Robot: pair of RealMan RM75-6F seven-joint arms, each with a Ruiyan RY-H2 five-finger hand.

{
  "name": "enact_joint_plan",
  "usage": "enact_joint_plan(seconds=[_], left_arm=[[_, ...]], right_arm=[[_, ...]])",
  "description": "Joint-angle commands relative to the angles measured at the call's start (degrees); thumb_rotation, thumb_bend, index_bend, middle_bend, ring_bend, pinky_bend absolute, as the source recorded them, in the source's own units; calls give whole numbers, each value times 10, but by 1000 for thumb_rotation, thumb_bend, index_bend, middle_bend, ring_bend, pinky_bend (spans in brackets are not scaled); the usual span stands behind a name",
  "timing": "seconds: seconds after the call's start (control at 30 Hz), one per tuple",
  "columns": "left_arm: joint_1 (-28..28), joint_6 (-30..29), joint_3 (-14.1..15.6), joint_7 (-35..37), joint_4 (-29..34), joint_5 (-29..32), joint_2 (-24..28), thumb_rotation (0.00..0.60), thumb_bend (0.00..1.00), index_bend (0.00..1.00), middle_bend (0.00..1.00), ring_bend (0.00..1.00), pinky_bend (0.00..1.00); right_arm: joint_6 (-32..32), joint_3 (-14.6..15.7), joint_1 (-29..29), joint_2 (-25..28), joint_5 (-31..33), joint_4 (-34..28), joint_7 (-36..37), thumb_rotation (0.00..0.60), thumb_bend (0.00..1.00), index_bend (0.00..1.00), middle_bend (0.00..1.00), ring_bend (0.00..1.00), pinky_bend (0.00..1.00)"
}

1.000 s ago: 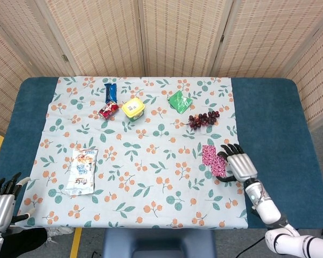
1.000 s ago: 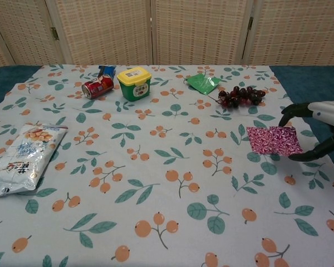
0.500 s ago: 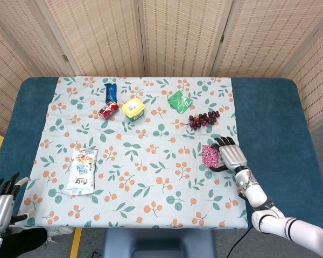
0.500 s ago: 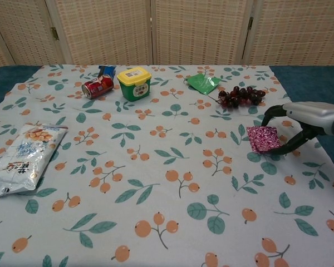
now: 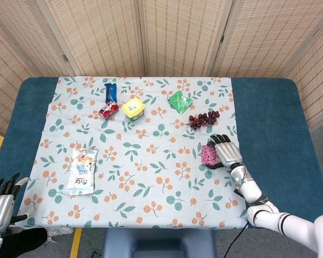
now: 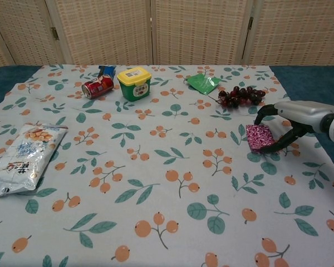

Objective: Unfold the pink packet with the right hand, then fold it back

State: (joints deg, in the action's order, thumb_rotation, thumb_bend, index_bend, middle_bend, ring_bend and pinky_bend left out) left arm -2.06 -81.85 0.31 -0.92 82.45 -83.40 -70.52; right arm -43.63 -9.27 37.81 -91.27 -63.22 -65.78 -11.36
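Right hand [image 6: 292, 119] cupped over the small pink patterned foil packet [image 6: 259, 137], thumb low at its near edge and fingers arched over the far edge, gripping it on the floral tablecloth [image 6: 156, 167]. Packet narrow and doubled over, right of centre, just nearer than the bunch of dark red grapes [image 6: 239, 96]. Judged late in the task: apparently refolded, only pressing flat and letting go left. Left hand [image 5: 1, 207] idle at the near-left corner, fingers apart, holding nothing.
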Motion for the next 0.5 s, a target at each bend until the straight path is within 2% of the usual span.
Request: enact_joint_plan(seconds=[0.03, 0.5], left_arm=[[0, 0, 0, 1, -1, 0, 0, 600, 215, 192, 87, 166, 0], [-1, 1, -1, 3, -3, 0, -1, 600, 215, 192, 87, 166, 0]], right_arm=[[1, 2, 2, -2, 0, 3, 0, 412, 244, 239, 109, 0, 0], [-1, 8, 0, 1, 4, 5, 2, 415, 244, 204, 107, 0, 0]])
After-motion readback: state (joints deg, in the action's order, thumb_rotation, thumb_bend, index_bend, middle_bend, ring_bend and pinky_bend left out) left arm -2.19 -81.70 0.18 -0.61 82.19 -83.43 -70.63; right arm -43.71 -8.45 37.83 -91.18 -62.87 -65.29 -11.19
